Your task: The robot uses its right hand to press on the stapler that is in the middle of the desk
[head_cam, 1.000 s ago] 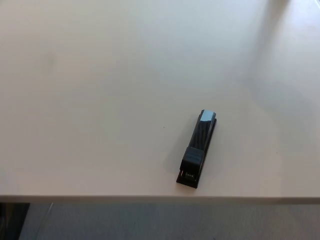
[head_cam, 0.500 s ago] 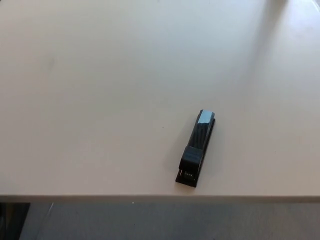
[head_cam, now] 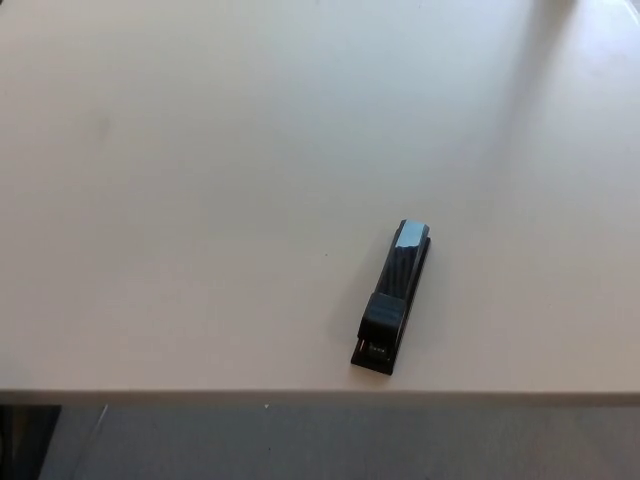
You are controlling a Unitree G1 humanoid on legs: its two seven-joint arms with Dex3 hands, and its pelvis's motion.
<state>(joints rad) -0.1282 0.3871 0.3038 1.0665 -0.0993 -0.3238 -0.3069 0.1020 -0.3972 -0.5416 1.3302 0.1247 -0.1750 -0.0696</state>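
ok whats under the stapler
Only the pale desk; the black stapler lies flat on it near the front edge. No paper shows around it. Whatever its base covers is hidden.

Pale cream worktop (head_cam: 200,200) filling most of the view, brighter light across its far right corner, grey floor (head_cam: 350,440) below its near edge, dark shape at the floor's left end

desk (head_cam: 200,200) cut off at top and both sides, stapler (head_cam: 393,297) markings too small to read

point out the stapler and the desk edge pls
stapler (head_cam: 393,300): head view, middle of its black top arm.
desk (head_cam: 200,392): head view, bare front edge, left of the stapler.
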